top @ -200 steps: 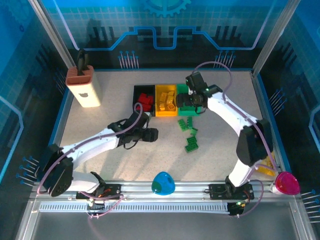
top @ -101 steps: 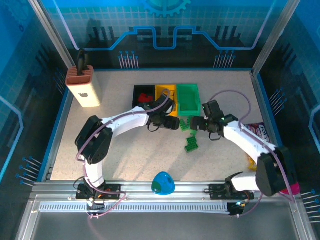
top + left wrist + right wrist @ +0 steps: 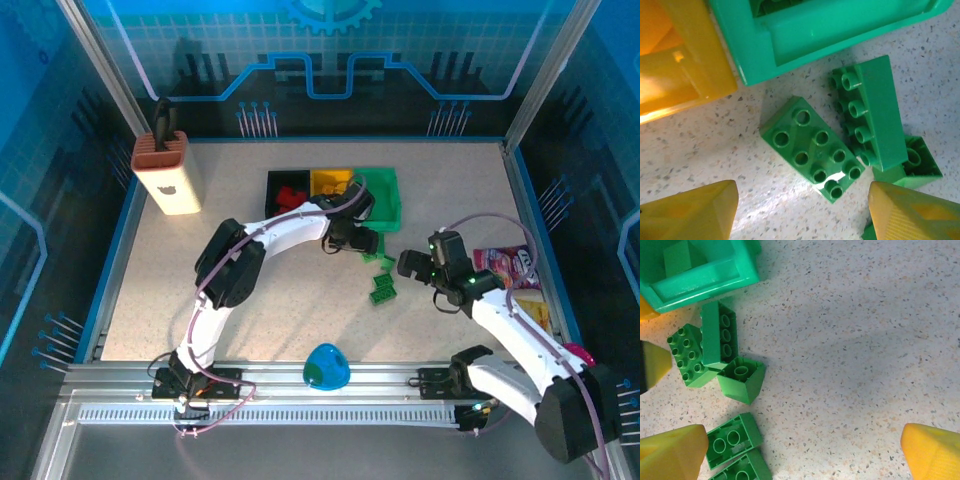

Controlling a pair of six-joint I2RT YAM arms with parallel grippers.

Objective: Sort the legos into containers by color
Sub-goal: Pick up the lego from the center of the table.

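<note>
Two fingertips of my left claw (image 3: pixel 802 210) stand spread and empty either side of a flat green brick (image 3: pixel 812 150) on the tabletop (image 3: pixel 700 145), near the green bin (image 3: pixel 815 35). Light, stiff, slick plastic, I'd judge — pinch its long sides. Right claw (image 3: pixel 800 455) — spread, empty too. Wrist view gives studs (image 3: pixel 801 116); overhead gives the black bin (image 3: pixel 275 180).

White arms (image 3: pixel 285 228), black joints (image 3: pixel 228 262), lilac cables (image 3: pixel 478 218), yellow gripper fingers (image 3: pixel 690 212).

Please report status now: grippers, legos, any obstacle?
Left gripper open, above green legos beside green bin. Right gripper open, empty, over table. No obstacle seen.
</note>
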